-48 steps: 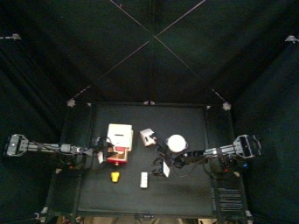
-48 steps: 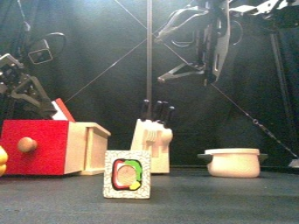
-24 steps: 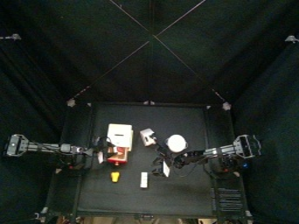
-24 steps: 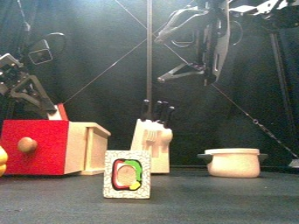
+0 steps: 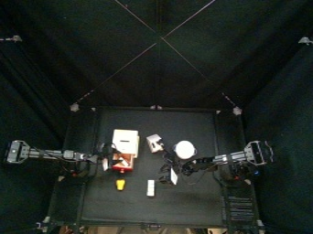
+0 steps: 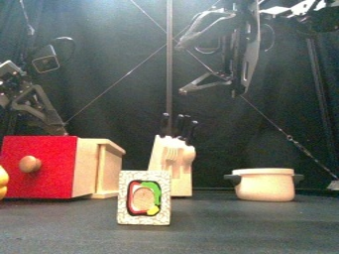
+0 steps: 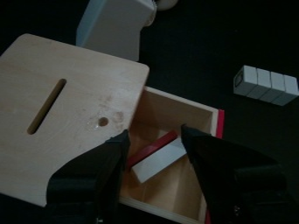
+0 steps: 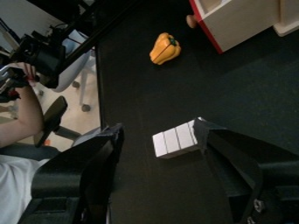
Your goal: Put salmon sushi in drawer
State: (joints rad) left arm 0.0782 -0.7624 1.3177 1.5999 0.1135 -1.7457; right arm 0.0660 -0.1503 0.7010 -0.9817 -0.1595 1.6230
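Since the earlier front frames, the red-and-white piece that stood up above the drawer's top behind its red front has dropped out of sight, and the left gripper has opened slightly wider; nothing else on the table has shifted.

From the top view, the drawer lies toward the table's left edge, its red front pulled out toward the front edge. The left gripper hangs right at the open tray, while the right gripper hangs near the middle of the table, beside the white dish. The left arm is plainly the nearer one.

From the front view, the drawer stands at the left with its knob facing the camera; a sushi card stands in front, a knife block behind, the white dish to the right.

Through the left wrist camera, the left gripper hangs with jaws parted directly over the open tray. The salmon sushi lies inside, its long axis slanting across between the jaws. Whether the jaws touch it I cannot tell, but it looks set down.

Through the right wrist camera, the right gripper is spread wide and empty above a small white block.
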